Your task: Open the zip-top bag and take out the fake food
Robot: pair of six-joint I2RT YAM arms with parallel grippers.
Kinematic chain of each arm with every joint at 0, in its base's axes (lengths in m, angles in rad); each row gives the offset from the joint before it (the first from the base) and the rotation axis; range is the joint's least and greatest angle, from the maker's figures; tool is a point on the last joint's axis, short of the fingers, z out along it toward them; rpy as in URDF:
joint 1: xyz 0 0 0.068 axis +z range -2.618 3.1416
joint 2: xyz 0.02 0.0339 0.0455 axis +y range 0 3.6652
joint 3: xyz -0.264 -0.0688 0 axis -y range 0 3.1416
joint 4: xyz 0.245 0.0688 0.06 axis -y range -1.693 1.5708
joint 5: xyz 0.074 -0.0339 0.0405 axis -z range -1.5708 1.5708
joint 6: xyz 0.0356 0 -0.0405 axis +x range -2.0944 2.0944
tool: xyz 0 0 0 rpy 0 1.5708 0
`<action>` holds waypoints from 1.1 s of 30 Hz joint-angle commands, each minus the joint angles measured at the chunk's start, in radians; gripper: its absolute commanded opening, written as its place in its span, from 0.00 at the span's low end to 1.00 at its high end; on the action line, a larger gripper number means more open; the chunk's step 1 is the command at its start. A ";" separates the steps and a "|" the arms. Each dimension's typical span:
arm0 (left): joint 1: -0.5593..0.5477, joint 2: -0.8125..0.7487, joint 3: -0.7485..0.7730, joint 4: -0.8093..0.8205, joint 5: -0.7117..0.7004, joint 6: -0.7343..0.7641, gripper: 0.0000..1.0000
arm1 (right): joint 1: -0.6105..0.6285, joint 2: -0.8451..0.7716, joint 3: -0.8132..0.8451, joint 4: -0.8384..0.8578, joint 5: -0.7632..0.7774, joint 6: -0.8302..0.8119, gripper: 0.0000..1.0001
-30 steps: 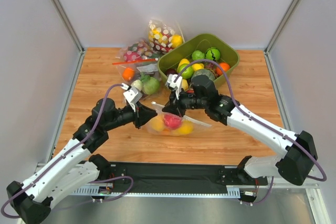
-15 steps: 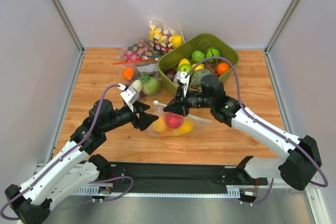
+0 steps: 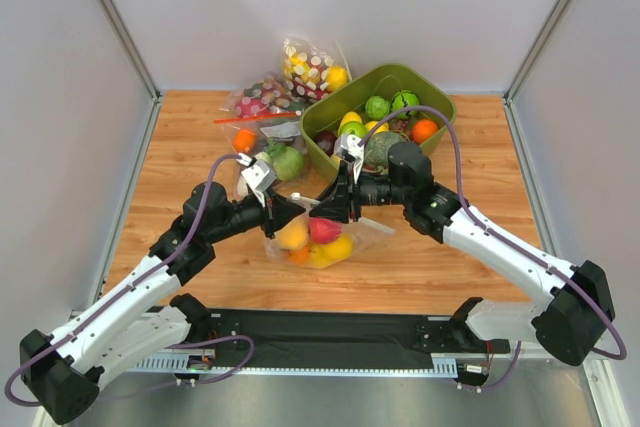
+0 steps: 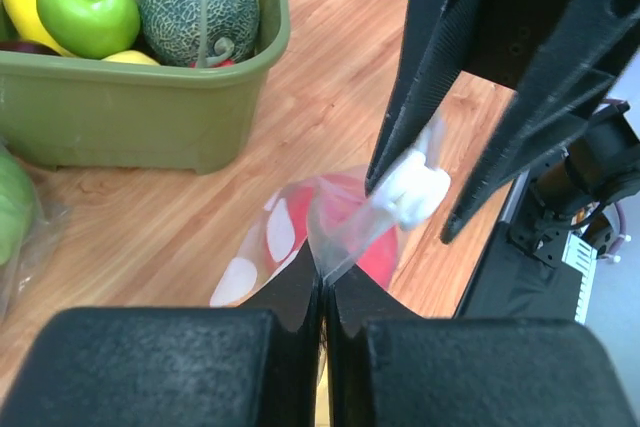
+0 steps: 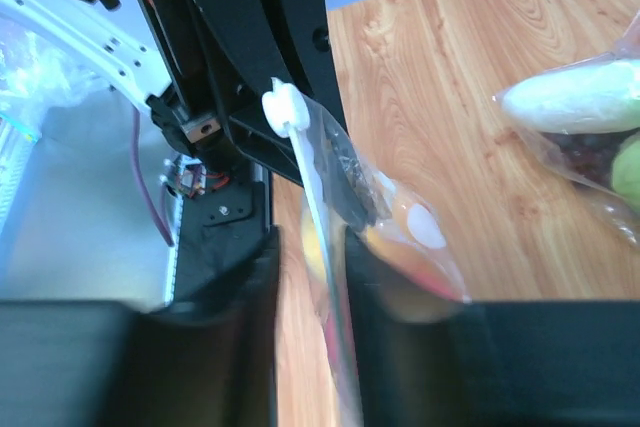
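Starting the opening step, I hold the zip-top bag (image 3: 365, 234) of fake food (image 3: 323, 230) mid-tabletop (image 3: 200, 147), left gripper (image 4: 322, 282) pinched on its lip, right gripper (image 3: 336, 209) straddling the zip strip (image 5: 315, 207), clamped or not I cannot tell; next, pull the sides apart.

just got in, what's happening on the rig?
Both arms are working the polka-dot zip-top bag. The left gripper is pinched shut on its top edge. The right gripper straddles the zip strip by the white slider, grip unclear. The fake food is inside the bag, none out yet.
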 commanded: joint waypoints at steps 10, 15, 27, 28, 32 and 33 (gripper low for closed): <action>0.002 0.032 0.068 -0.061 0.045 0.031 0.00 | 0.036 -0.027 0.157 -0.140 0.166 -0.161 0.69; 0.002 0.045 0.085 -0.079 0.068 0.035 0.00 | 0.045 0.032 0.210 -0.137 0.166 -0.177 0.70; 0.001 0.050 0.098 -0.096 0.069 0.035 0.00 | 0.095 0.102 0.257 -0.204 0.180 -0.240 0.45; 0.001 0.049 0.098 -0.095 0.069 0.036 0.00 | 0.096 0.102 0.258 -0.206 0.182 -0.243 0.36; 0.002 0.052 0.098 -0.101 0.068 0.036 0.00 | 0.095 0.093 0.249 -0.199 0.185 -0.255 0.10; 0.001 0.050 0.098 -0.101 0.065 0.036 0.00 | 0.096 0.090 0.247 -0.199 0.186 -0.258 0.08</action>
